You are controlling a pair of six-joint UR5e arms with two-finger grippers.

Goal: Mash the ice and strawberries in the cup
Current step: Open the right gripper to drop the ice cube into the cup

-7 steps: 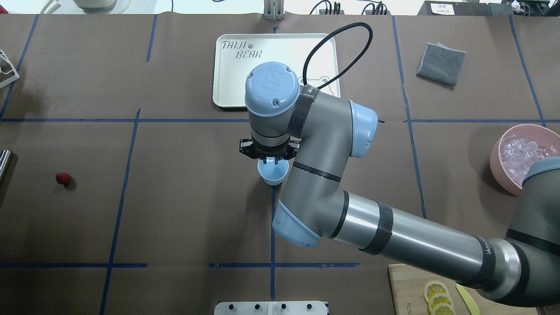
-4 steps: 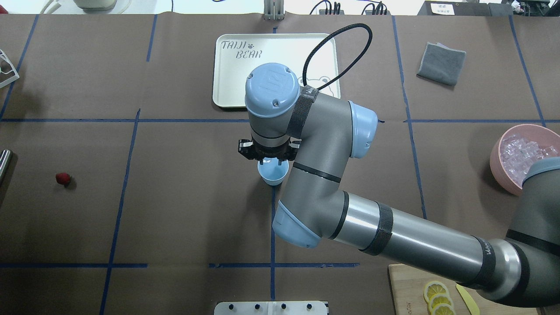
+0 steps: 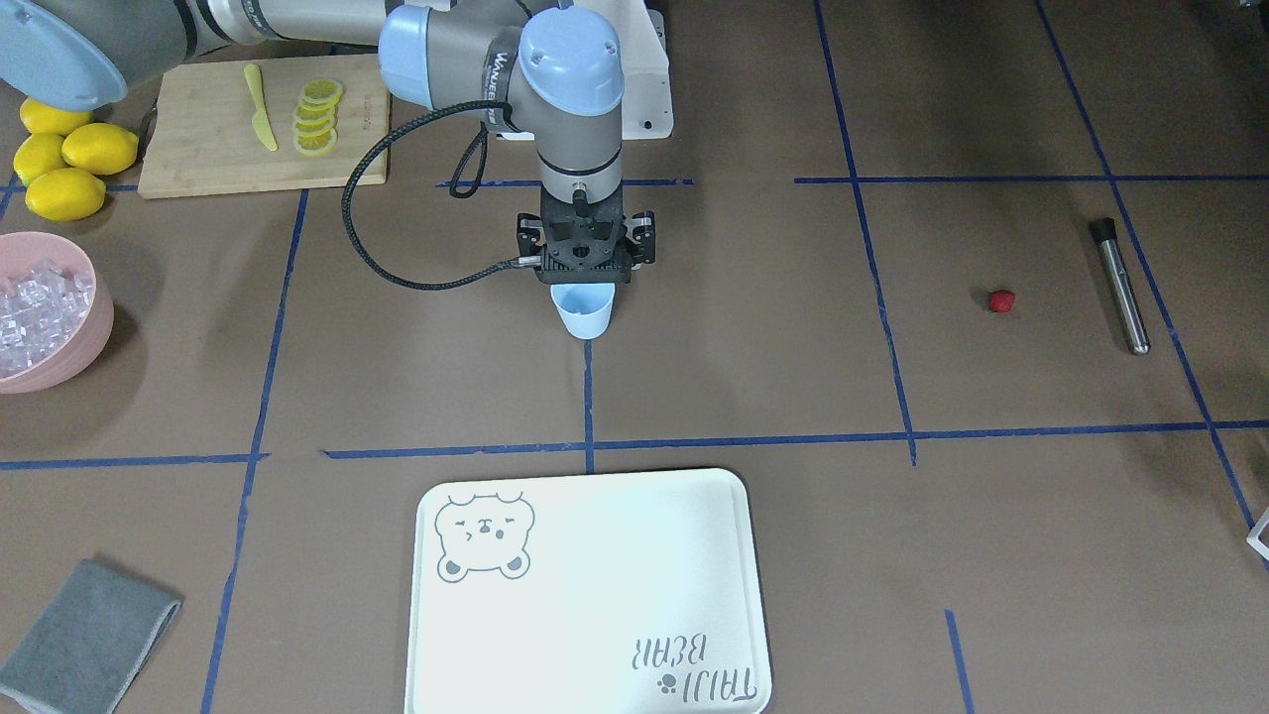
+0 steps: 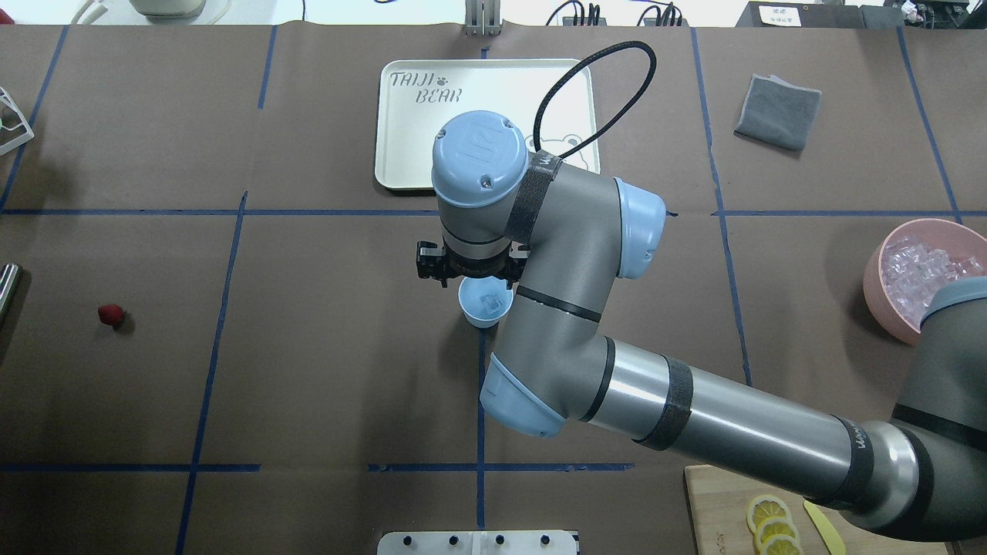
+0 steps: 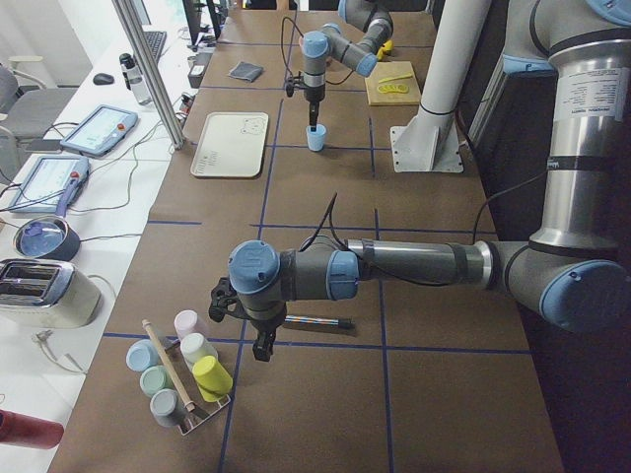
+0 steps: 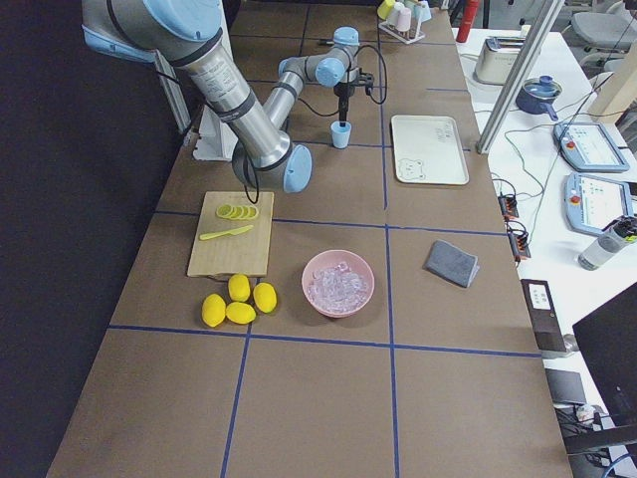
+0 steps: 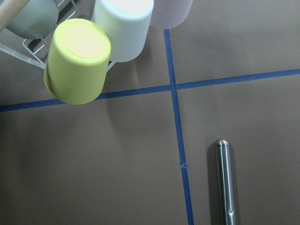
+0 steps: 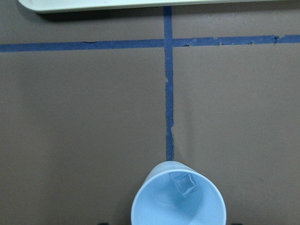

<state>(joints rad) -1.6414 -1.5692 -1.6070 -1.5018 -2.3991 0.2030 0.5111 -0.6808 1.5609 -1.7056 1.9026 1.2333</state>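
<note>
Opened since a second ago, the right pincer (image 3: 585, 266) hangs released over the cup (image 3: 585, 312), where one ice cube (image 8: 184, 182) lies. Seen from overhead, the strawberry (image 4: 111, 314) sits on the desk (image 4: 324, 347) at nine o'clock of the cup. Left pincer (image 5: 261, 347): cannot tell.

Brightness: bright, even indoor light on the brown counter (image 4: 324, 347)
Shadows: soft, short; a dim one beside the pink bowl (image 3: 91, 345), another under the tray (image 8: 93, 3)
Highlights: bright streak along the steel rod (image 7: 226, 183); yellow tumbler (image 7: 77, 58) base nearly washed out
Focus: cup (image 8: 178, 206) sharp in the right wrist view
Side views: dark strip along the robot's side
</note>
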